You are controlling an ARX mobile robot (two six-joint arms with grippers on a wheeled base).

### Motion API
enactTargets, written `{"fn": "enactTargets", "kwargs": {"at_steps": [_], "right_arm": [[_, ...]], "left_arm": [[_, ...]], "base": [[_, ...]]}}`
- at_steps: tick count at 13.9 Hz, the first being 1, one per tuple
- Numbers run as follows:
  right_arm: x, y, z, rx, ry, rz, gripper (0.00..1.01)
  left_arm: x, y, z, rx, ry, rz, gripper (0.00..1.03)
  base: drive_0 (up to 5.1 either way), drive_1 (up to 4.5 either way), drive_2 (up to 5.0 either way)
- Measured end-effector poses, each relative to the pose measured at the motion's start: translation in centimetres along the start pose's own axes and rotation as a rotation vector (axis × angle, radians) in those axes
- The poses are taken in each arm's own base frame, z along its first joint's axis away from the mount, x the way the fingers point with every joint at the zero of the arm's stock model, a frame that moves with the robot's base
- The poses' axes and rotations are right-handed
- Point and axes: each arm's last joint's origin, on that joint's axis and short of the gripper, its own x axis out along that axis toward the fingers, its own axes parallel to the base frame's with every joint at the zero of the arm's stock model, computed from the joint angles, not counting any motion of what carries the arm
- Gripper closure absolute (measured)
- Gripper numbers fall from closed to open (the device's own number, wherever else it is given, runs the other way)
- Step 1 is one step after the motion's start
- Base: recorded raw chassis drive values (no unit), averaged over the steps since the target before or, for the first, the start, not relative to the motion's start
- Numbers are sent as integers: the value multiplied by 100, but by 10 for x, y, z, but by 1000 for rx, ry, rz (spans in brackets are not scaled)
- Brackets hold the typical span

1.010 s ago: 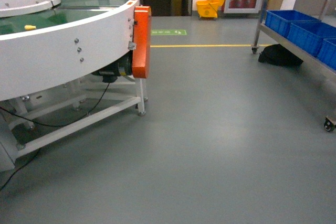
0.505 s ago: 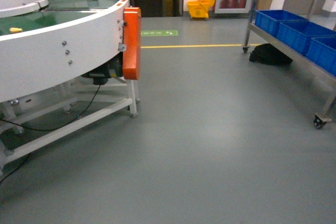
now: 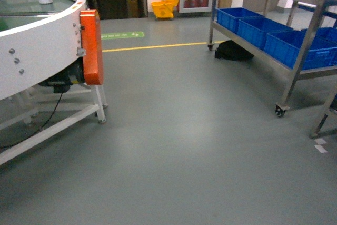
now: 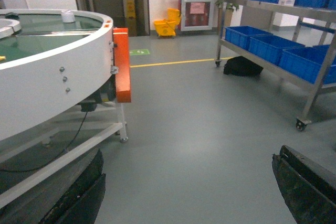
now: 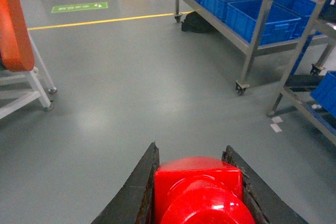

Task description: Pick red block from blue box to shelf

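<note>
The red block (image 5: 199,190), glossy with a round stud facing the camera, fills the bottom of the right wrist view. My right gripper (image 5: 191,153) is shut on it, one black finger on each side, high above the grey floor. My left gripper (image 4: 189,184) is open with only floor between its fingers (image 4: 79,195). The shelf (image 3: 301,54), a steel rack on castors, stands at the right and also shows in the wrist views (image 4: 317,80) (image 5: 257,30). The blue box is at the right edge of the right wrist view. Neither gripper shows in the head view.
Dark blue crates (image 3: 258,27) sit on the shelf's lower tier. A black bag (image 3: 231,51) lies under it. A round white conveyor table (image 3: 37,56) with an orange panel (image 3: 90,46) stands at the left. A second rack's leg (image 3: 327,111) is at the far right.
The head view has swung to the right. The conveyor table has slid toward the left edge, and the shelf has come further into view and closer.
</note>
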Motion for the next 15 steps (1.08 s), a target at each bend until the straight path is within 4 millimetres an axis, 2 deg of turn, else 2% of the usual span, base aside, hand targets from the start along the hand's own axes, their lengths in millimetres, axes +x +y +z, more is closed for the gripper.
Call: {"fn": "enactTargets", "kwargs": {"at_steps": [15], "right_arm": [[0,0,0,0,0,0,73]], "left_arm": [[0,0,0,0,0,0,5]], "base": [[-154,-154,-154]]}}
